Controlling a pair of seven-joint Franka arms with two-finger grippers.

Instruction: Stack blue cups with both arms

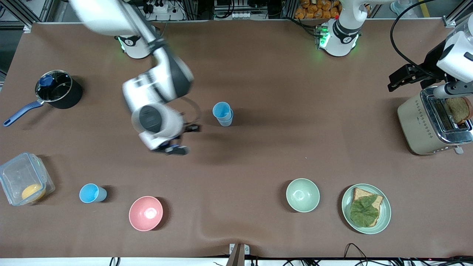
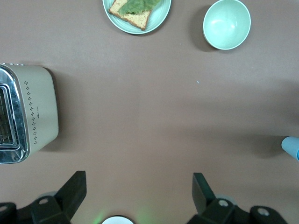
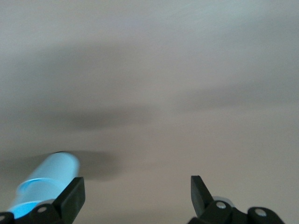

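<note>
Near the middle of the table we are looking at two blue cups already nested, the stacked cups [image 1: 223,113] standing upright on the brown cloth [image 1: 258,155]; a sliver of them shows in the left wrist view [image 2: 292,147]. A third cup, the single blue cup [image 1: 91,193], is standing much nearer the front camera, toward the right arm's end, between the clear lidded box [image 1: 24,183] and the pink bowl [image 1: 145,213].

We are judging these tumblers as light, thin, stiff plastic with smooth, slippery walls. They should tip easily, so we would be pinching across the rim or upper wall, gently, and lowering straight down into the stack.

Our right gripper [image 1: 176,145] is hanging over bare cloth beside the stacked cups, its fingers [image 3: 70,196] apart and holding nothing. Our left gripper [image 1: 402,79] is waiting over the toaster [image 1: 425,123], fingers [image 2: 74,189] spread wide and empty.

We are working on a flat, matte cloth with one small ripple at the edge nearest the front camera. Around us are lying a saucepan [image 1: 57,90], a pale green bowl [image 1: 302,194] and a plate [image 1: 384,214] bearing bread and a leaf, all well apart from the cups.
</note>
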